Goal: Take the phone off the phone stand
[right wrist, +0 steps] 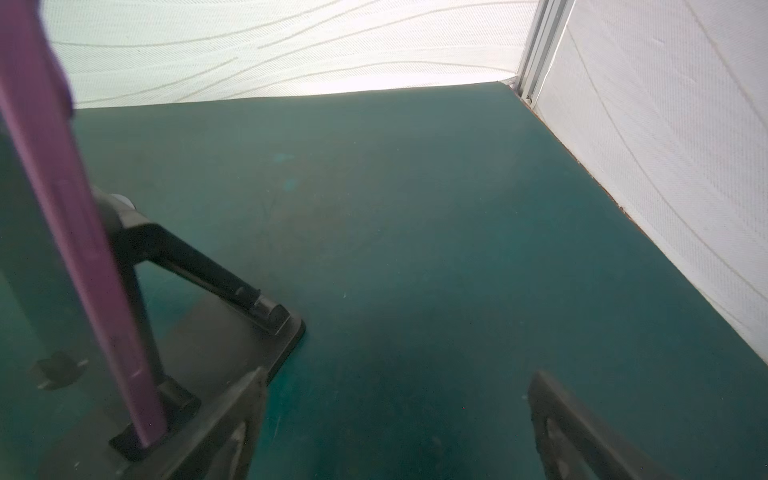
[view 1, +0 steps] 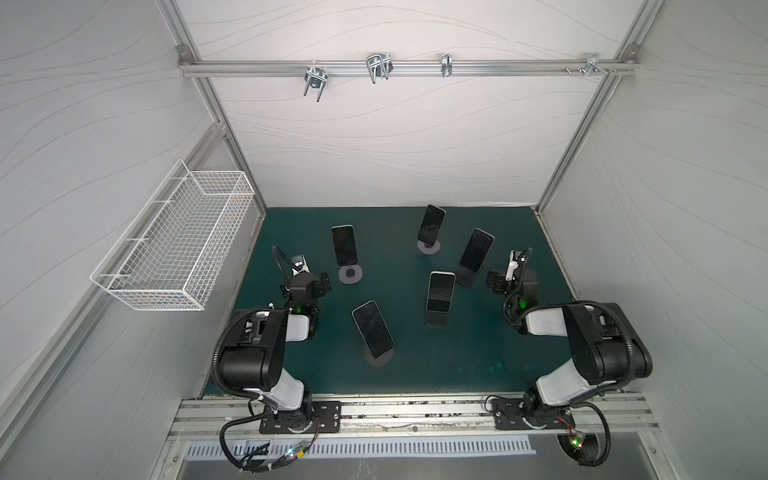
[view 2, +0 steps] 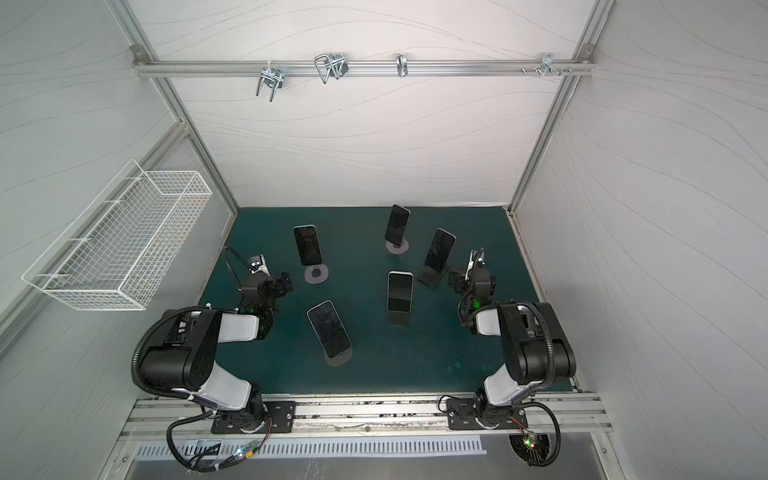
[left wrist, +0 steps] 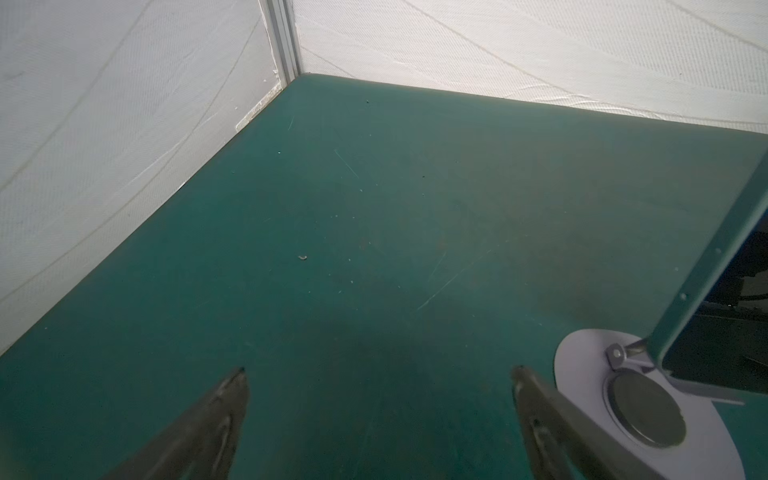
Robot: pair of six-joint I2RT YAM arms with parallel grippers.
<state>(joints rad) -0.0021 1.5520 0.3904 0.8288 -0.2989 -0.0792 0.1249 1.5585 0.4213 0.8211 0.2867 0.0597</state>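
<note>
Several dark-screened phones lean on stands on the green mat (view 1: 415, 374). Nearest my left gripper (view 1: 298, 262) is a phone (view 1: 344, 245) on a round-based phone stand (view 1: 350, 275). In the left wrist view that phone's teal edge (left wrist: 715, 266) and the pale round base (left wrist: 590, 374) lie just beside my open left gripper (left wrist: 380, 370). My right gripper (view 1: 515, 259) stands beside a phone (view 1: 476, 251) on a black stand (view 1: 467, 278). The right wrist view shows its purple edge (right wrist: 62, 208) and the stand (right wrist: 216, 332) next to the open, empty gripper (right wrist: 399, 374).
Other phones on stands are at the back (view 1: 431, 224), the middle (view 1: 441, 291) and the front (view 1: 372, 329). A white wire basket (view 1: 174, 245) hangs on the left wall. Fabric walls close in the mat on three sides; a metal rail (view 1: 415, 409) runs along the front.
</note>
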